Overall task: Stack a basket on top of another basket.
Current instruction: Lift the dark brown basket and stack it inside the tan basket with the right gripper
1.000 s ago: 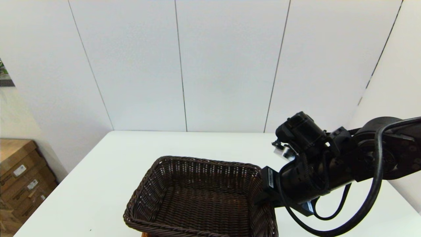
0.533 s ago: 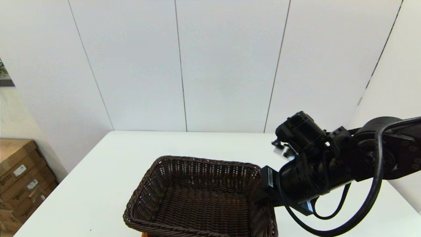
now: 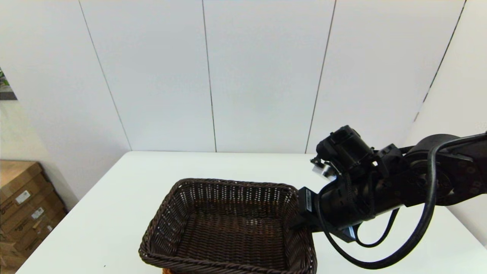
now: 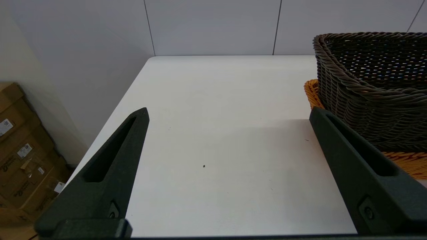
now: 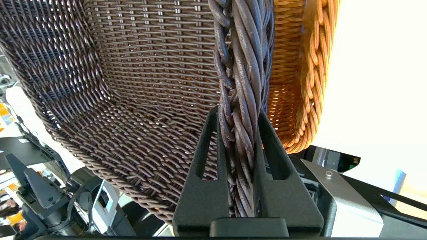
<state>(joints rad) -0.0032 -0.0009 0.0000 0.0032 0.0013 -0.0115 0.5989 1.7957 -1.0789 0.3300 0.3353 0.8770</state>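
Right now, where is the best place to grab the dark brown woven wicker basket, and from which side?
Take the dark brown woven wicker basket by its braided rim on the robot's right side, one finger inside the wall and one outside. The flared wall leaves that rim standing clear above the orange-tan wicker basket. The right hand is shut on it there; the left hand is open, apart.

From the head view the right pincer (image 3: 300,217) hides behind its own wrist housing, so its fingertips can't be made out there. The dark brown basket (image 3: 228,224) beside it runs off the picture's edge on its near side. Under that, the orange-tan basket (image 3: 166,271) shows only as a sliver. In the left wrist view, the left pincer (image 4: 230,116) hangs over the desk (image 4: 217,133); both baskets past its finger are cut off.
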